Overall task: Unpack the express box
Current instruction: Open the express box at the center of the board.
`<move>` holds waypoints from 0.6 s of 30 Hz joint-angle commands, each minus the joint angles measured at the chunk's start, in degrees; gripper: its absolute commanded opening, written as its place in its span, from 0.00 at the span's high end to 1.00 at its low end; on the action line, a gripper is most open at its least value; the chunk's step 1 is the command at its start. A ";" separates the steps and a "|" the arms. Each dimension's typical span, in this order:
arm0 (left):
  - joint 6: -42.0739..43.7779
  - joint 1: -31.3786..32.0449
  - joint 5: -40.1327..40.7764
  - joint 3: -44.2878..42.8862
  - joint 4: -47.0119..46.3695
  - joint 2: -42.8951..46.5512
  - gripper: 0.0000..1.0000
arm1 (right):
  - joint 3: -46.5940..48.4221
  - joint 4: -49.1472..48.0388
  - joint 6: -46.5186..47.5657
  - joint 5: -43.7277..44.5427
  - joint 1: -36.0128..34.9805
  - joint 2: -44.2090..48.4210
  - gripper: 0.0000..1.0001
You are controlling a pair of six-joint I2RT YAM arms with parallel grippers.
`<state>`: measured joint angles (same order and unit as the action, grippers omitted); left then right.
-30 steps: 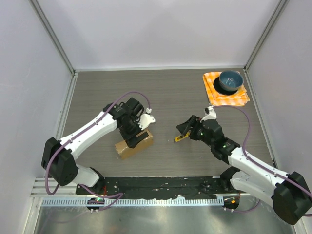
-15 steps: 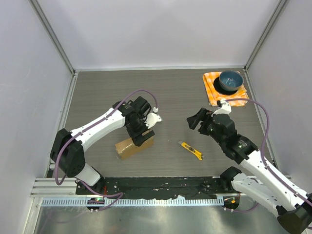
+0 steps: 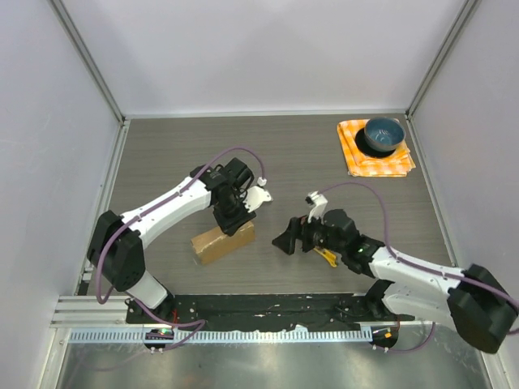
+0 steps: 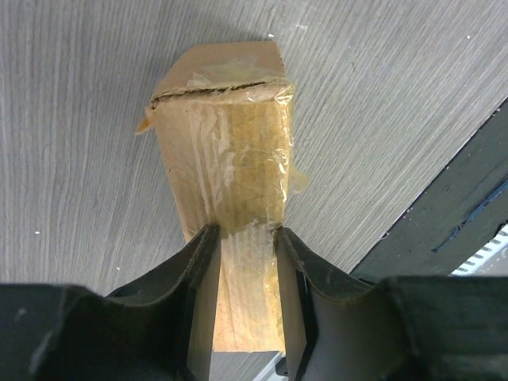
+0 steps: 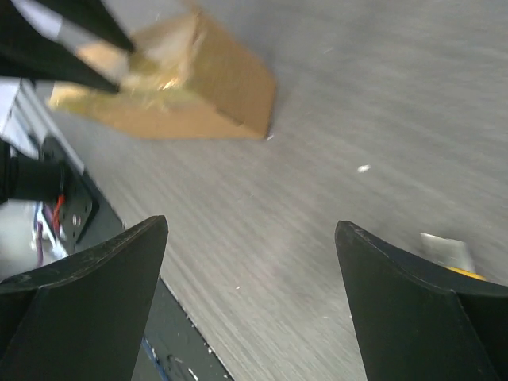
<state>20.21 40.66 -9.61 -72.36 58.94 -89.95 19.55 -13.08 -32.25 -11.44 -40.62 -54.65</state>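
So your left gripper is down on the express box, which lies at a slant on the dark wood-grain table, near the front edge and left of centre. In the left wrist view you can see the 2 fingers sitting 1 on each long side of the carton, pressed right up against the cardboard. So it's pinching the box, not hanging loose over it. The top of the box is covered in wrinkly, shiny clear tape, and there's a dark ragged line across its far end. Your right gripper is low over the table just to the right of the box, not touching it. Its jaws are spread wide, and in the right wrist view only wood grain shows between them. That same view catches the box up in the top left corner, pretty blurry, with a dark bit of the left arm over it. A yellow utility knife lies on the table, partly tucked under the right arm. A sliver of it peeks out past the right-hand finger in the wrist view. Way over in the far right corner a blue bowl sits on an orange checked cloth, well apart from both arms.
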 commanded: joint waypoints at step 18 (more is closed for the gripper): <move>5.01 0.20 -7.70 -3.14 7.24 3.81 0.71 | 1.55 -57.47 14.23 -3.40 -9.39 -33.49 0.05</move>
<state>22.96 40.75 -13.30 -73.41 62.02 -90.39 20.64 -50.87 -20.97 -10.57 -50.02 -83.18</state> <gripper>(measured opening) 0.303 0.949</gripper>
